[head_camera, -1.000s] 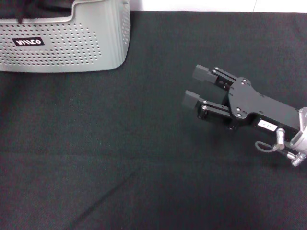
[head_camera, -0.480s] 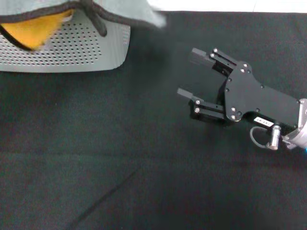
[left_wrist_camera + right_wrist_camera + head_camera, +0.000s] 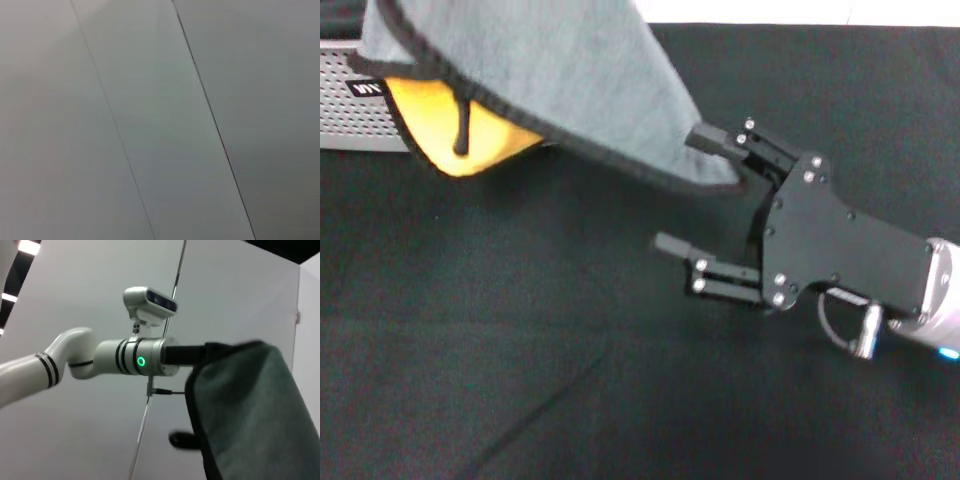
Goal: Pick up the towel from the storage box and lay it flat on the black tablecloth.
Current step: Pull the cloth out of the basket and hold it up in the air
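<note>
The towel [image 3: 550,80] hangs in the air at the upper left of the head view, grey face toward me, yellow-orange face [image 3: 450,120] showing underneath. In the right wrist view the towel [image 3: 250,410] hangs from the end of my left arm [image 3: 135,360], where my left gripper [image 3: 195,354] is mostly covered by cloth. My right gripper [image 3: 688,190] is open over the black tablecloth [image 3: 520,350], its upper finger [image 3: 720,140] at the towel's lower corner. The storage box [image 3: 350,110] is mostly hidden behind the towel.
The left wrist view shows only a pale wall. The tablecloth's far edge runs along the top right of the head view, with a white strip [image 3: 820,10] beyond it.
The towel has risen out of the storage box and swung right, now covering most of the box. My right gripper has moved left toward the towel's corner.
</note>
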Tool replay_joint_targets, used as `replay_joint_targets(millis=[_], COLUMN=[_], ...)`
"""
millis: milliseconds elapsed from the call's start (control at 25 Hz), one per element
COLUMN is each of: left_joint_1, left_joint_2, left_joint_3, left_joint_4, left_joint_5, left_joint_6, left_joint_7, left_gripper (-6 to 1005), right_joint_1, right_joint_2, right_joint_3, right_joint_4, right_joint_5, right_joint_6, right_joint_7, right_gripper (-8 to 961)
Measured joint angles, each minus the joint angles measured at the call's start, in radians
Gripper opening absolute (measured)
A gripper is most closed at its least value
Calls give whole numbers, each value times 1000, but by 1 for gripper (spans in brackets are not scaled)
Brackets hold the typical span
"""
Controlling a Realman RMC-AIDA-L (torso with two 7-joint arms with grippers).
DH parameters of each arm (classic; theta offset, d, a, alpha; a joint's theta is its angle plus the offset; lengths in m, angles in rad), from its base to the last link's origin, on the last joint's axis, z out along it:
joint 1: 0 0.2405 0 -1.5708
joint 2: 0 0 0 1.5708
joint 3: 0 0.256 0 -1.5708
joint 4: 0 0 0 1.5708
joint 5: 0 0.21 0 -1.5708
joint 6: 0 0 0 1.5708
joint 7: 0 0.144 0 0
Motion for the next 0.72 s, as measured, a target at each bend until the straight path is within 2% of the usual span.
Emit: replay_joint_targets(millis=[200, 360, 560, 720], left_joint_1=[46, 66, 66, 65], left_joint_2=[-4, -6, -7, -8], left_joint_3=[72, 108, 111, 121], left_joint_4=[-39, -96, -144, -148], left_joint_5=[50, 58, 58, 58], left_joint_6=[-6, -28, -49, -71], left_joint_7=[46, 75, 109, 118], left_gripper=[20, 21, 21, 21], right_joint_1=[-100, -134, -137, -137], right_joint_2=[0, 0, 0, 0], right_joint_3=[-40, -114, -279, -386], right_joint_4=[-158, -265, -390, -475], right_joint_5=[-8, 44, 268, 491], right_joint_6=[156, 312, 505, 568], right_joint_7=[-118, -220, -476, -776], right_gripper=[806, 806, 806, 806])
